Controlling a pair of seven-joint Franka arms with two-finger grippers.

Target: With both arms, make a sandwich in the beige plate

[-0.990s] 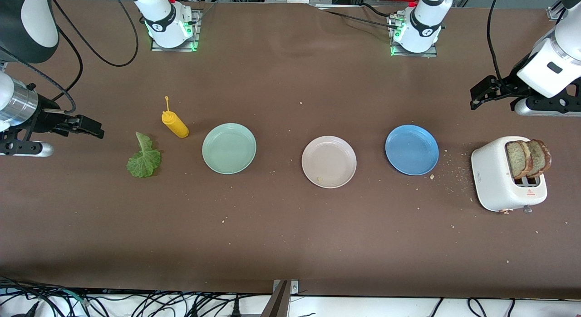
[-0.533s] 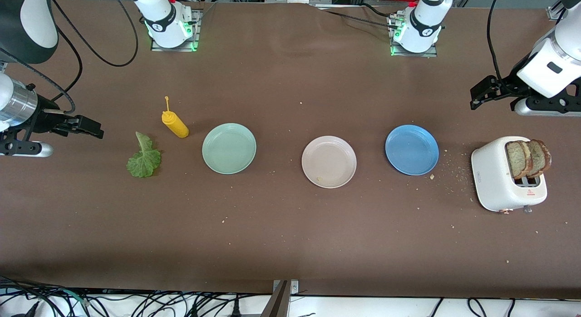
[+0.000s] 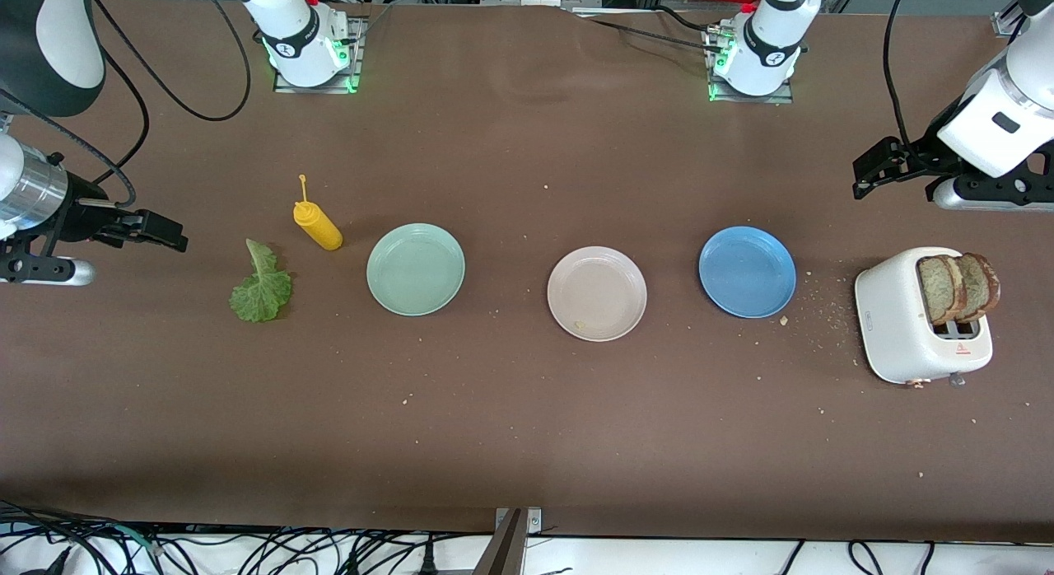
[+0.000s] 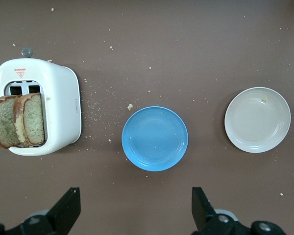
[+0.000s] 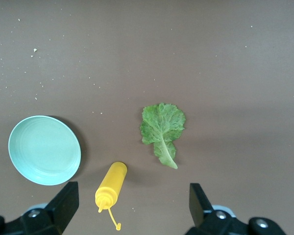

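Nothing has moved: both pincers, left [image 3: 865, 176] and right [image 3: 169, 233], hang open; no writing legible

Front camera: high, facing both arm bases, takes in the whole desk [image 3: 527, 443]. Both wrist cameras look straight down from well above it. Left wrist shares the toaster [image 4: 39, 115] and blue plate [image 4: 155, 138] with front; right wrist, the lettuce leaf [image 5: 161, 129].

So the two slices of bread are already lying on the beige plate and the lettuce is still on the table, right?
Not quite. The beige plate holds no bread: both bread slices stand in the white toaster, as the front view shows. The lettuce does lie on the table.
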